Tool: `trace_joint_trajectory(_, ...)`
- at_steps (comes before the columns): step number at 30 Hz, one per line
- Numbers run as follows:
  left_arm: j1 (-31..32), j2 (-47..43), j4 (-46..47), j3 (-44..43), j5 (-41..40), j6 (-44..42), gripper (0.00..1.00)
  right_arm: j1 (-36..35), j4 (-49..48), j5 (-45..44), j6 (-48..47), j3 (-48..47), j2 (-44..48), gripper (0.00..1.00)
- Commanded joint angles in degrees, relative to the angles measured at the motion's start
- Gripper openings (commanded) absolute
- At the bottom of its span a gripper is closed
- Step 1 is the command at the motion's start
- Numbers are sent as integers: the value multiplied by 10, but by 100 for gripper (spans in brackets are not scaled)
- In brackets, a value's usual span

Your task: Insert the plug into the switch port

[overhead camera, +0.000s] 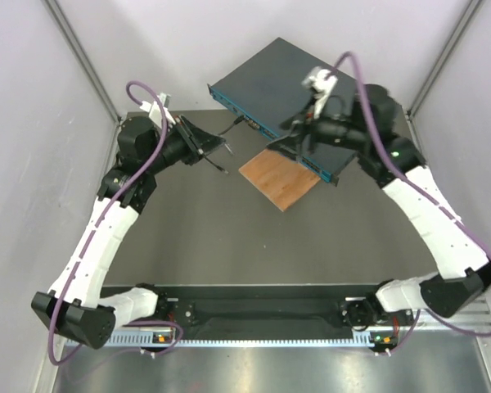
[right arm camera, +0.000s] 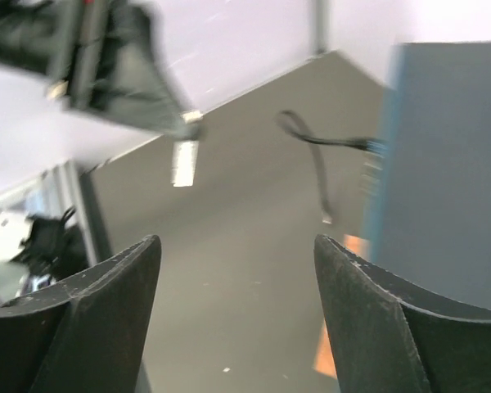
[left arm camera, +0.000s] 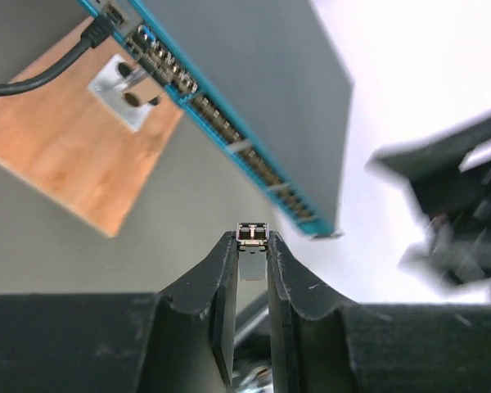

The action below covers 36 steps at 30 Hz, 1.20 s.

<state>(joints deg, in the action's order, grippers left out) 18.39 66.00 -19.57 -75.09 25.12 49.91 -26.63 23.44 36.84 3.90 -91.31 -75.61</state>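
The switch [overhead camera: 299,98] is a flat dark blue-grey box at the back, with its teal socket face [left arm camera: 229,139] turned toward the left arm. My left gripper [overhead camera: 223,149] is shut on a small metal plug [left arm camera: 253,236], which sticks out between the fingertips. In the left wrist view the plug is held apart from the socket row, below its right end. My right gripper [overhead camera: 293,143] hovers open and empty by the switch's front edge. In the right wrist view its jaws [right arm camera: 237,241] stand wide apart, with the switch [right arm camera: 450,164] at the right and the plug [right arm camera: 184,161] at the upper left.
A thin brown wooden board [overhead camera: 280,182] lies on the table in front of the switch, partly under it. A black cable [left arm camera: 33,82] is plugged into the left end of the socket row, and its loose end [overhead camera: 219,167] trails on the table. White walls enclose the table.
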Motion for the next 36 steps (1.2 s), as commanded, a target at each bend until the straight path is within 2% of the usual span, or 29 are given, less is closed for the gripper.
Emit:
trace_joint_trajectory(1,-13,6,88,8,33,119,0,-80,17,-47,-64,-59,-21,73)
trace_joint_trajectory(6,-14,4,95,13,50,124,0,-150,10,-94,-57,-82,-71,67)
trace_joint_trajectory(12,-14,-5,93,20,53,121,0,-202,23,-158,-88,-115,-111,63)
trace_joint_trajectory(17,-16,-17,96,36,59,128,0,-208,19,-222,-86,-118,-123,58)
trace_joint_trajectory(27,-19,-20,124,47,79,146,0,-219,26,-233,-99,-106,-139,55)
trace_joint_trajectory(28,-18,-19,124,48,82,147,0,-219,27,-233,-98,-105,-140,52)
trace_joint_trajectory(31,-18,-21,124,50,82,143,2,-220,27,-241,-98,-106,-139,19)
trace_joint_trajectory(32,-18,-22,125,50,81,140,8,-219,27,-243,-98,-106,-139,0)
trace_joint_trajectory(34,-18,-23,127,49,82,101,26,-218,32,-237,-100,-106,-133,0)
trace_joint_trajectory(36,-19,-25,106,42,58,38,33,-209,39,-220,-94,-102,-128,0)
